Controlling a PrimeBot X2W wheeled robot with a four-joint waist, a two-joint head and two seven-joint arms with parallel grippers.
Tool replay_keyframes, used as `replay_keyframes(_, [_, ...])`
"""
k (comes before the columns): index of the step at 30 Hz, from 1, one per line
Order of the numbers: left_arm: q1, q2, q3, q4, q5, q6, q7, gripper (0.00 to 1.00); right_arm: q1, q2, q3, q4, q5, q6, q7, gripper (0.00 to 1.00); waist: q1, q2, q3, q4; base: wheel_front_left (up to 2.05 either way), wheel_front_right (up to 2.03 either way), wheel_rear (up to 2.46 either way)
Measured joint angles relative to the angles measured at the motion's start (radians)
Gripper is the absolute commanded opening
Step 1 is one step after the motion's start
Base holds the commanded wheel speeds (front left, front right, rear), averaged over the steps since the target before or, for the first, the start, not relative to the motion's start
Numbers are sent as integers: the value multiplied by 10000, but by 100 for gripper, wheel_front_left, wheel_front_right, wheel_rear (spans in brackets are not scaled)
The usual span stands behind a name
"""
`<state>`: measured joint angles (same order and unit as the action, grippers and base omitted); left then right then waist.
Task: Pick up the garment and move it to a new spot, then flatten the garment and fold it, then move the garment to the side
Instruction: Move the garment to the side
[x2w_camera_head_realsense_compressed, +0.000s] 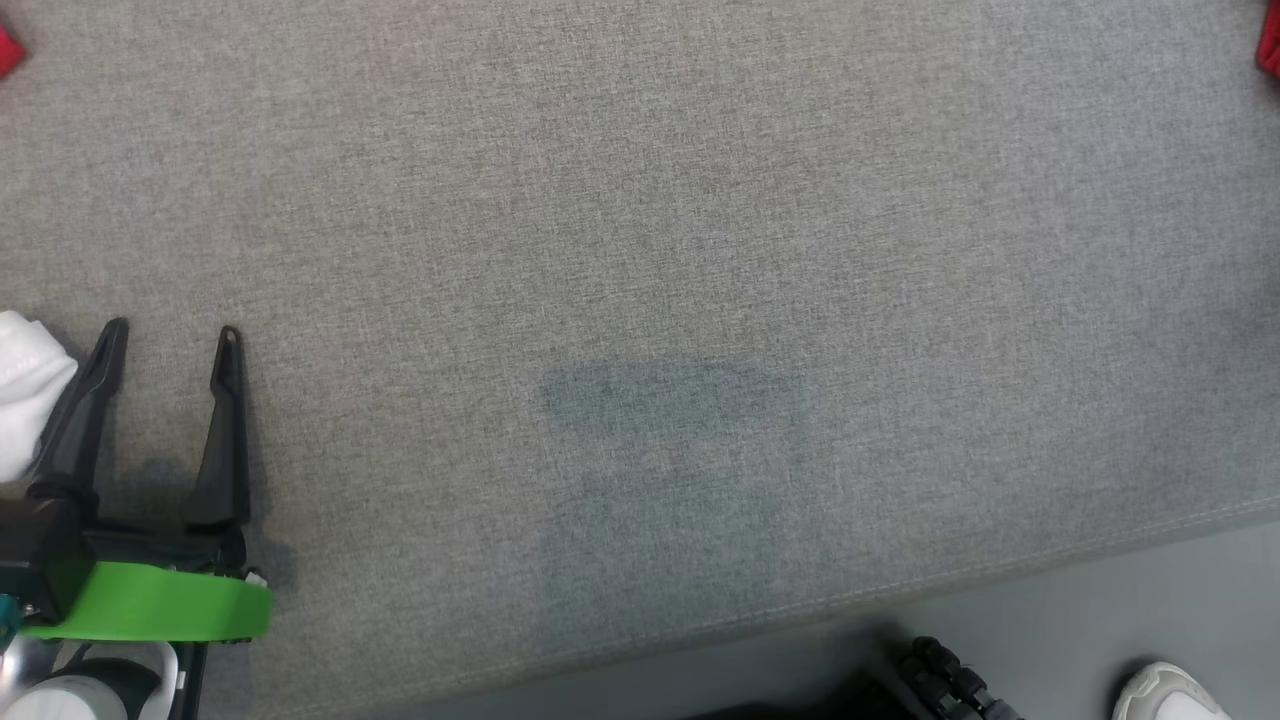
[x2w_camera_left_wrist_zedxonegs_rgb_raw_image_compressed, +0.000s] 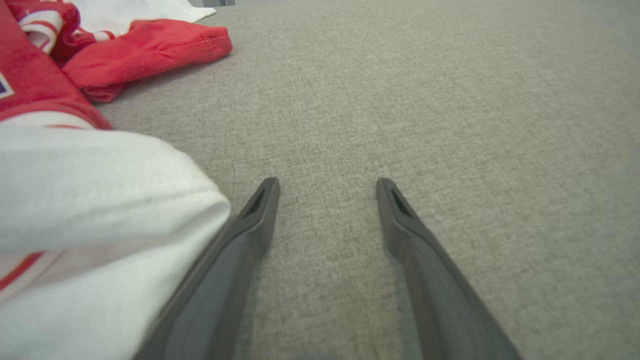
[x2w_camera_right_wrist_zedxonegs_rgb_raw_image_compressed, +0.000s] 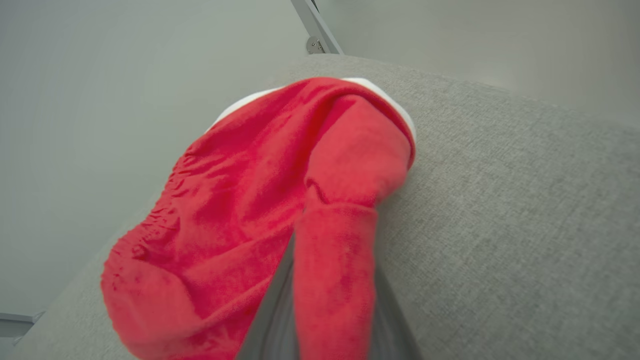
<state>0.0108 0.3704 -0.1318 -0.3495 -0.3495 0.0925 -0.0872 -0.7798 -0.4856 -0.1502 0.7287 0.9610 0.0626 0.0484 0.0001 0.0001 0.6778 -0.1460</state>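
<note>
Your right gripper clamps a fold of the red garment; your left gripper stands spread and empty over the grey surface, beside white cloth.

Head camera looks down on the grey surface; wrist cameras skim it low (very close) — head and left wrist share the patch ahead of the left gripper.

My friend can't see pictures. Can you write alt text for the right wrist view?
A bright red garment with a white edge is pinched in the right tool, bunched up over a grey fabric surface. A pale wall is behind.
</note>
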Motion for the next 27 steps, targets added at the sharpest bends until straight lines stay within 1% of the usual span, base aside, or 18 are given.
replay_keyframes(8, [-1,29,19,-132,10,42,163,100,7,-4,-19,410,8,102,-222,1,-1,0,16,-91,0,0,0])
replay_keyframes(9, [-1,29,19,-138,12,42,176,100,7,-10,-23,466,6,102,-265,32,0,0,13,-101,0,0,0])
replay_keyframes(10, [-1,29,21,-146,12,42,213,100,6,-21,-23,516,-4,102,-318,40,-1,0,9,-109,0,0,0])
replay_keyframes(11, [-2,31,21,-151,13,42,219,100,6,-33,-21,560,-12,102,-324,44,0,0,3,-116,0,0,0])
replay_keyframes(12, [-2,31,21,-150,13,42,226,100,6,-38,-19,596,-13,104,-380,44,0,0,-3,-123,0,0,0])
replay_keyframes(13, [-2,31,21,-151,15,42,245,100,5,-40,-19,629,-13,105,-403,36,0,0,-11,-129,0,0,0])
replay_keyframes(14, [-3,31,12,-150,21,42,247,100,4,-48,-2,700,-27,123,-407,19,0,0,-33,-134,0,0,0])
replay_keyframes(17, [-3,29,-12,-150,21,42,267,100,1,-151,105,767,-211,176,-577,0,0,0,-76,-126,0,0,0])
replay_keyframes(23, [-3,29,-79,-153,21,42,353,100,-196,-410,497,765,-769,209,-917,0,-1,0,-126,-63,0,0,0])
replay_keyframes(27, [-3,25,-119,-159,21,42,428,100,-374,-685,1024,740,-1549,207,-1126,0,-1,0,-144,2,0,0,0])
